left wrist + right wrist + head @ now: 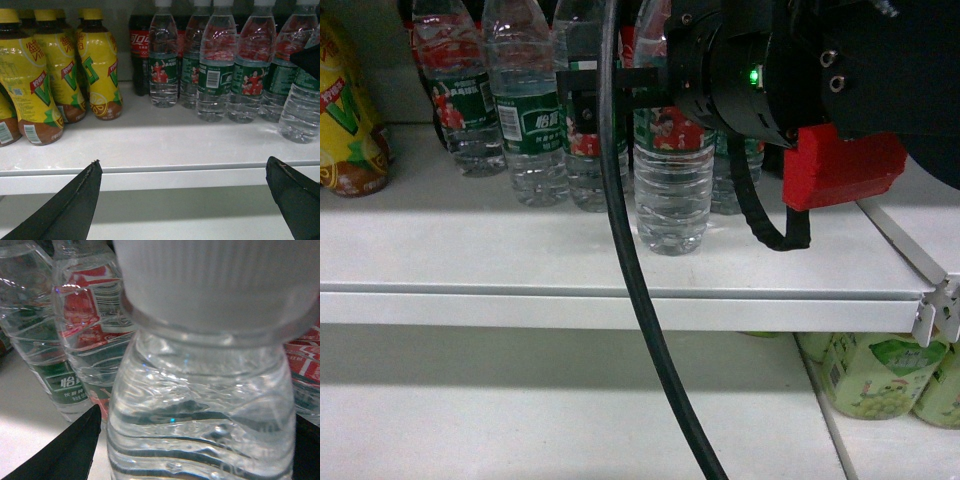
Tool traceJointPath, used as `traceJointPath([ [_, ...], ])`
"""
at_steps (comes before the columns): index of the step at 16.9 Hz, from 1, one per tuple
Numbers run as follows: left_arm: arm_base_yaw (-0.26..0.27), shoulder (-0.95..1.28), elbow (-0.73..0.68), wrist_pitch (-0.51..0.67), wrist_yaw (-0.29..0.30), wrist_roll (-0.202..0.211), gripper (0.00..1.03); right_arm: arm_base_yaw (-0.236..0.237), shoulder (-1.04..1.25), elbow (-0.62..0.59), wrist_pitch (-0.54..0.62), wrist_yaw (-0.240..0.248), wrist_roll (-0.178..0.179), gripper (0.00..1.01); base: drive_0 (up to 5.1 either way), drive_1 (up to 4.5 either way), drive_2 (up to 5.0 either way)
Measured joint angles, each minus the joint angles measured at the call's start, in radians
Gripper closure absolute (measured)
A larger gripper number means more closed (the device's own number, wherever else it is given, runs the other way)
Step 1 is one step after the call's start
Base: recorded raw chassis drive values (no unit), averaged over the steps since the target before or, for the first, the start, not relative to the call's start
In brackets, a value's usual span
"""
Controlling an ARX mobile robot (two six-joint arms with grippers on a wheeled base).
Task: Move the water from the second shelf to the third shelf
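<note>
Several clear ribbed bottles of water with green labels stand in rows on a white shelf (520,250). The front water bottle (670,190) stands a little ahead of the others. My right gripper (620,95) reaches in from the right at its label height. In the right wrist view this water bottle (200,430) fills the gap between the black fingers (65,450). A thin strip of shelf shows beside the left finger, and the right gripper (197,415) is open. My left gripper (182,165) hangs open and empty in front of the shelf edge (165,175).
Yellow tea bottles (50,75) fill the left of the shelf and a dark cola bottle (139,50) stands behind them. Green drink bottles (880,380) sit on the shelf below at the right. A black cable (620,240) hangs down the middle.
</note>
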Motion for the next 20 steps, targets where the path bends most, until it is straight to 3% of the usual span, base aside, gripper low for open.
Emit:
traceJointPath([
  [7, 0.0, 0.0, 0.0, 0.0, 0.0, 0.0, 0.05, -0.013, 0.043, 0.062, -0.044, 0.029, 0.006, 0.03, 0.0, 0.0, 0.0],
  [11, 0.0, 0.0, 0.0, 0.0, 0.0, 0.0, 0.05, -0.012, 0.043, 0.063, -0.048, 0.029, 0.019, 0.42, 0.0, 0.0, 0.0],
  [13, 0.0, 0.0, 0.0, 0.0, 0.0, 0.0, 0.05, -0.012, 0.039, 0.052, -0.029, 0.031, 0.018, 0.54, 0.0, 0.0, 0.0],
  [17, 0.0, 0.0, 0.0, 0.0, 0.0, 0.0, 0.05, -0.005, -0.034, -0.053, 0.011, 0.019, 0.018, 0.57, 0.0, 0.0, 0.0],
  [20, 0.0, 0.0, 0.0, 0.0, 0.0, 0.0, 0.05, -0.008, -0.111, -0.145, 0.023, -0.015, 0.016, 0.57, 0.0, 0.0, 0.0],
])
